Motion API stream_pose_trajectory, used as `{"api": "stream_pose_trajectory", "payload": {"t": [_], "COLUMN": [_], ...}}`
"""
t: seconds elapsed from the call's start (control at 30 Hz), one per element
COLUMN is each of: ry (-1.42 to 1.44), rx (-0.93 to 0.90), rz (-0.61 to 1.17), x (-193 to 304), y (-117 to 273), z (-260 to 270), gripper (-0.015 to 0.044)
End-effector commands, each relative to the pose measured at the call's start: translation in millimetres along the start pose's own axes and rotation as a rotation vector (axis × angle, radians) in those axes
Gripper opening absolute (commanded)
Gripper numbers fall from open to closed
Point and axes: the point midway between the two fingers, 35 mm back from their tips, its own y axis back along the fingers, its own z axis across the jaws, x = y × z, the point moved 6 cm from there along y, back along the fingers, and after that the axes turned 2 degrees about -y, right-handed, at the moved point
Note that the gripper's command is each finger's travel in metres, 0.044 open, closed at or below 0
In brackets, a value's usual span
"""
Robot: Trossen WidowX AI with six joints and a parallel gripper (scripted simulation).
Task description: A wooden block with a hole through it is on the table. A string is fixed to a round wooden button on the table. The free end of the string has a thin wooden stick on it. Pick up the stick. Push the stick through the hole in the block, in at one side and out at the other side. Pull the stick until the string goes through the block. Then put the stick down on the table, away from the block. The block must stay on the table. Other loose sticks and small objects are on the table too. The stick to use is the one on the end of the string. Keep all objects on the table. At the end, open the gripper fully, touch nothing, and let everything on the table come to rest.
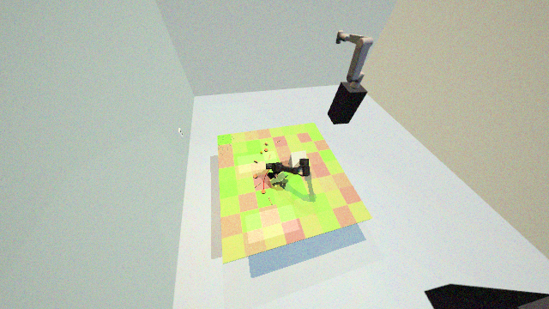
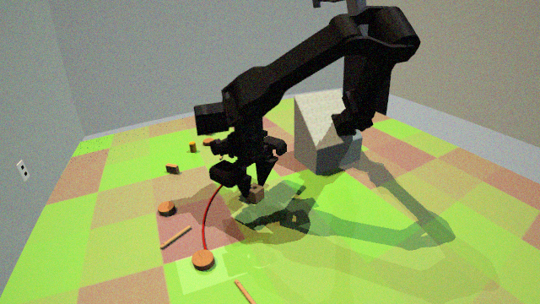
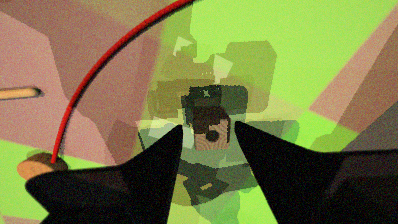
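Note:
The small wooden block [image 2: 256, 194] [image 3: 211, 143] stands on the table with a dark round hole in its top face. My gripper [image 2: 253, 190] [image 3: 208, 127] is partly open. It points down with one fingertip on each side of the block, and a gap shows on both sides in the wrist view. The round button [image 2: 203, 259] [image 3: 32, 169] [image 1: 263, 191] lies on the table. The red string [image 2: 204, 224] [image 3: 90, 80] curves from it, passes behind the gripper in the exterior view and leaves the wrist view at the top. The stick on its free end is not visible.
A loose stick [image 2: 176, 237] [image 3: 17, 93] and another button [image 2: 166, 209] lie left of the block. Another stick [image 2: 245, 291] lies at the front. A small brown piece [image 2: 172, 169] and an upright cylinder [image 2: 192, 147] are farther back. A large grey sloped body [image 2: 304, 131] stands behind the block.

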Motion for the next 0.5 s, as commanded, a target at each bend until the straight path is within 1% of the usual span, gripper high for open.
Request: {"api": "stream_pose_trajectory", "payload": {"t": [0.0,0.13,0.33,0.47], "ry": [-0.008,-0.008,-0.002,-0.002], "rx": [0.003,0.003,0.002,0.002], "rz": [0.006,0.006,0.001,0.001], "x": [0.5,0.5,0.2,0.2], "y": [-2.2,-2.2,-1.0,-1.0], "z": [-2.1,-2.1,-0.8,-0.8], "gripper": [0.0243,0.0243,0.0086,0.0059]}}
